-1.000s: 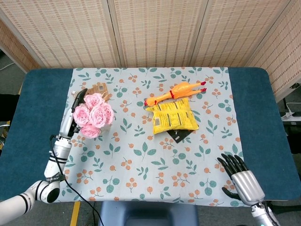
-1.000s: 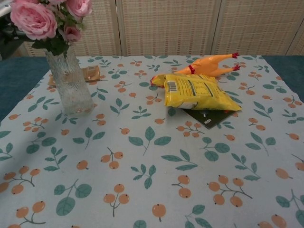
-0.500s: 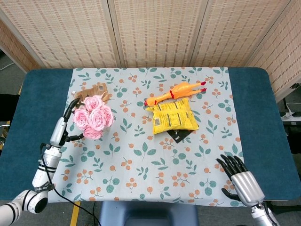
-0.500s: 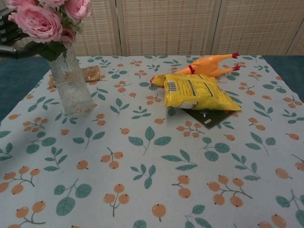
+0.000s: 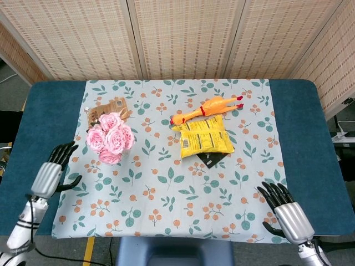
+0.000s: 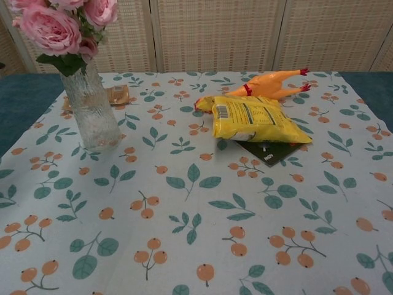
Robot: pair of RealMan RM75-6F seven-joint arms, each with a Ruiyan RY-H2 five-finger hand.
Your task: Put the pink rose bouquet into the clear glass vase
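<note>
**Roses in the vase, hands clear**

The pink rose bouquet (image 6: 58, 27) stands in the clear glass vase (image 6: 92, 110). The left hand (image 5: 54, 169) and right hand (image 5: 285, 213) hang apart-fingered, empty. Placement looks done; next calls only for resting.

Left hand (image 5: 51, 169) and right hand (image 5: 284, 211) hover above the table, fingers spread, holding nothing.
</note>
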